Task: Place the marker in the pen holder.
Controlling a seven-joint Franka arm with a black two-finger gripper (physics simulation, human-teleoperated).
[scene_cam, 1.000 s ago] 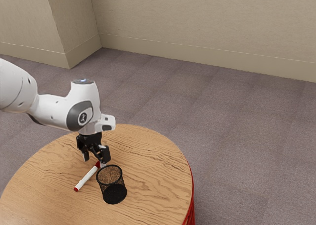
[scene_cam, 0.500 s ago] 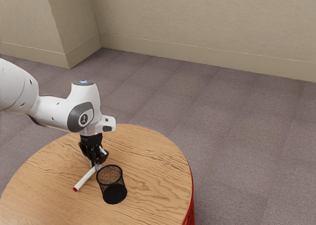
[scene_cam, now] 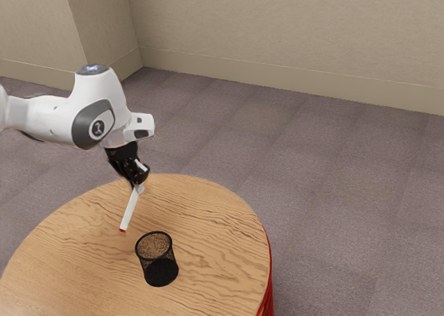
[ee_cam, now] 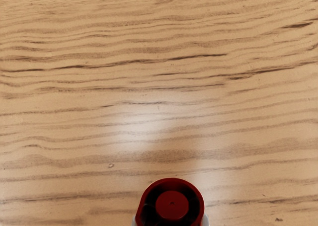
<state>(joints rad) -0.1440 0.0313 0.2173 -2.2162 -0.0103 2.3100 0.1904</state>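
Raised since the earlier frame, the white robot arm (scene_cam: 104, 97) has lifted the marker (scene_cam: 132, 210) off the round wooden desk (scene_cam: 215, 239). A black mesh pen holder (scene_cam: 159, 271) stands upright on the desk, open-topped and apparently empty, the marker outside it. The black gripper (scene_cam: 137, 183) is closed on the marker near its upper end. Hanging tilted, the marker looks light, stiff and smooth, so it might swivel; a hold high on the barrel suits it, leaving its small red lower tip (scene_cam: 123, 230) free to enter first.
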